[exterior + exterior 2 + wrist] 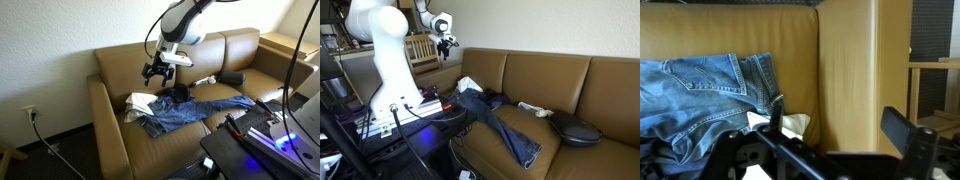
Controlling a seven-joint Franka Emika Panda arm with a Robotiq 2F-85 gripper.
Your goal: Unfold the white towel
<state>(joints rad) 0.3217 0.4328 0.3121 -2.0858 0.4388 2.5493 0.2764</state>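
A white towel lies crumpled on the brown sofa seat, partly under a pair of blue jeans. It shows in both exterior views and as a pale corner in the wrist view. My gripper hangs in the air above the towel, in front of the backrest, open and empty. In the wrist view the two fingers stand wide apart with sofa leather and a corner of the towel between them. The jeans fill the left of that view.
The brown leather sofa has a raised armrest near the towel. A black cushion-like object and a small white item lie further along the seat. A stand with glowing electronics and cables sits in front of the sofa.
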